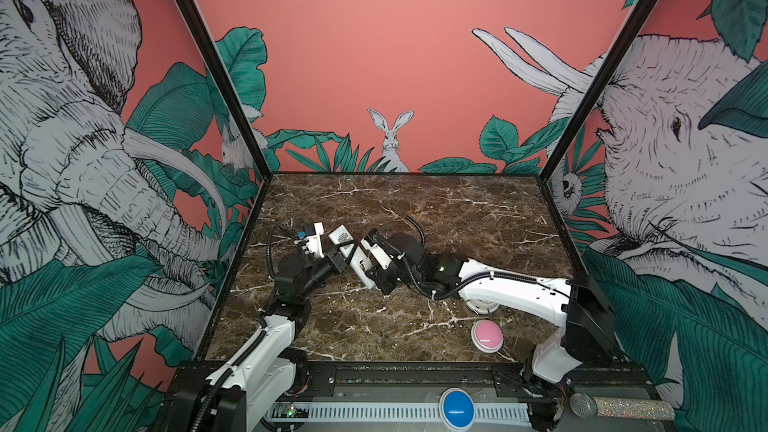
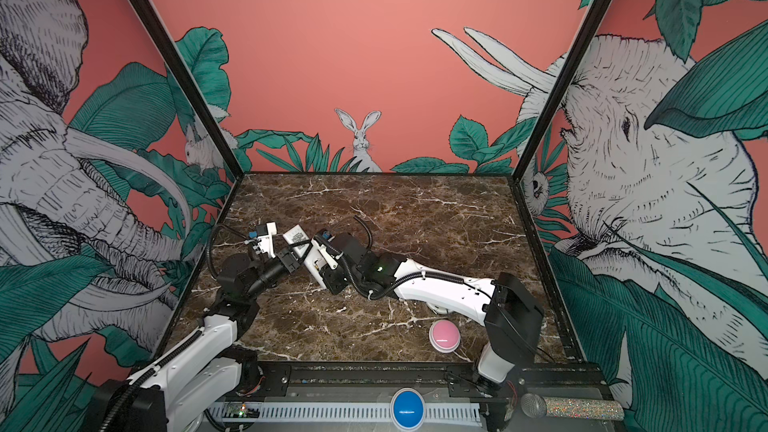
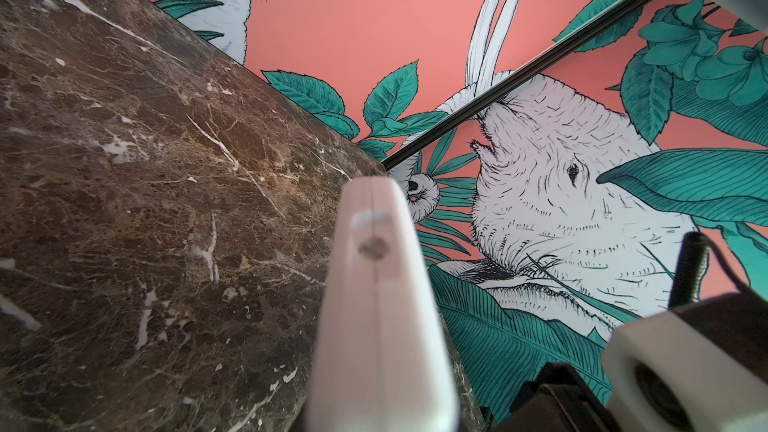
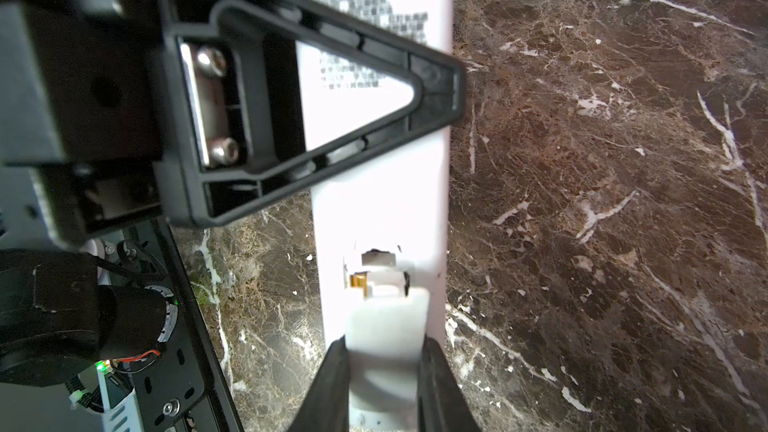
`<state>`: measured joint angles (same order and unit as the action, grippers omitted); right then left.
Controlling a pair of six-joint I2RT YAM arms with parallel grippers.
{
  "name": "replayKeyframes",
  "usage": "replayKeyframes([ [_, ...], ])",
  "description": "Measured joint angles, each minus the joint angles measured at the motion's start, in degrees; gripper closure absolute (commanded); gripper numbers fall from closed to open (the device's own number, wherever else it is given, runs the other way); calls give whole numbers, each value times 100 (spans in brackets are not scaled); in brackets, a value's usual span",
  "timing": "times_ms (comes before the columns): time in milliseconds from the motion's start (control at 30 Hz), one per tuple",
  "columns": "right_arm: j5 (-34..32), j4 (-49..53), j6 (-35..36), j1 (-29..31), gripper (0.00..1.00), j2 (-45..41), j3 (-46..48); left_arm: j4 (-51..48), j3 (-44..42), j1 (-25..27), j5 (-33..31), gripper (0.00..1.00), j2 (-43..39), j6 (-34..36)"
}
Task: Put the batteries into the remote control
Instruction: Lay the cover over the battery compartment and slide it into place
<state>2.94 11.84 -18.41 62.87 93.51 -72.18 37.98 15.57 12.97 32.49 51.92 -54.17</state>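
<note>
The remote control [image 1: 360,268] is a slim white bar held above the marble, plain back and sticker [image 4: 370,2] facing up. My left gripper [image 1: 347,251] is shut across its middle; in the left wrist view I see its edge [image 3: 374,284] end-on. In the right wrist view the battery compartment [image 4: 376,268] shows as a small opening with a gold contact. A flat white cover piece [image 4: 388,317] lies against the remote just below that opening, and my right gripper [image 4: 384,344] is shut on it. The batteries are hidden.
A pink round button [image 1: 487,335] sits at the front right of the marble table [image 1: 478,218]. A round white clock [image 1: 482,305] lies partly under the right arm. On the front rail are a blue button [image 1: 457,407] and a microphone [image 1: 619,407]. Patterned walls close three sides.
</note>
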Motion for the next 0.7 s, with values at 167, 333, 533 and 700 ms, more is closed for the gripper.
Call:
replayKeyframes([
  [167, 7, -7, 0, 4, 71, 9, 0, 4, 0, 0, 0, 100, 15, -4],
  [333, 26, -39, 0, 9, 67, 44, 0, 4, 0, 0, -13, 100, 20, -2],
  [533, 72, -63, 0, 11, 64, 57, 0, 4, 0, 0, -20, 100, 42, -4],
  [700, 103, -87, -2, 13, 59, 57, 0, 7, 0, 0, -22, 100, 42, -4],
])
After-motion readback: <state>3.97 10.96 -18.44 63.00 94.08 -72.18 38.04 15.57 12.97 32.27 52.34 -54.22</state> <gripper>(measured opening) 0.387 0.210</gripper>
